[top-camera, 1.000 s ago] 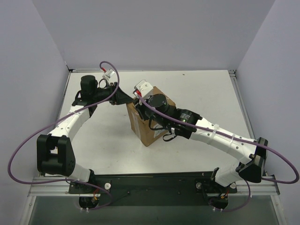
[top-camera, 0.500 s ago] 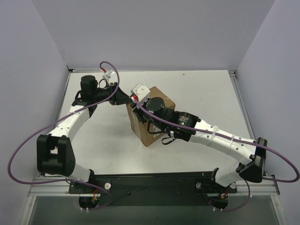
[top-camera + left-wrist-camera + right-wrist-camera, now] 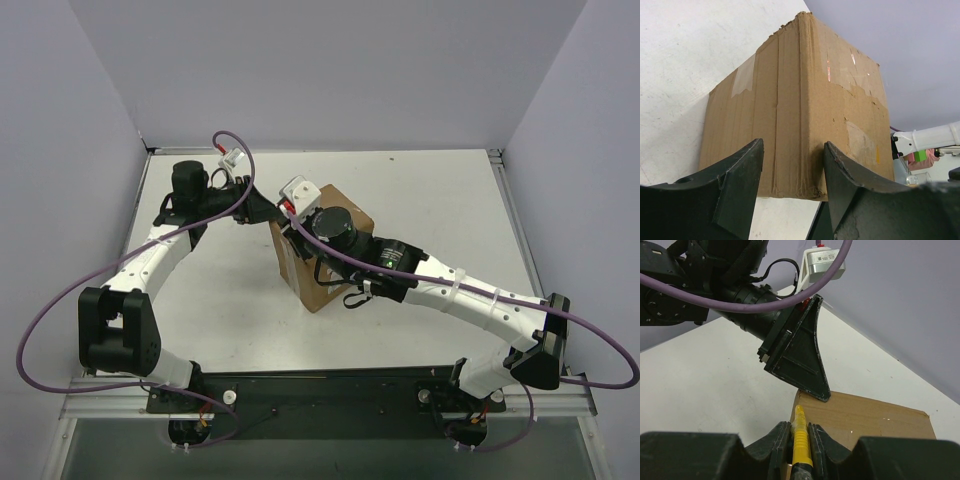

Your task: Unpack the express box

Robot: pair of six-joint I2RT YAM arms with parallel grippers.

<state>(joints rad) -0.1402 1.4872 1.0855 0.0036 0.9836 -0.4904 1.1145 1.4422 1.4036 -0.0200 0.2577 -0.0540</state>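
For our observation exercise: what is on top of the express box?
The right gripper holds a yellow knife at the express box's top edge; the left gripper straddles its corner. Contents are hidden: flaps closed.

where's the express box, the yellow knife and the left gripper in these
express box (image 3: 805, 110), left wrist view, on the corner edge facing the camera
yellow knife (image 3: 801, 442), right wrist view, on its ribbed yellow body
left gripper (image 3: 792, 150), left wrist view, midway between its two fingertips
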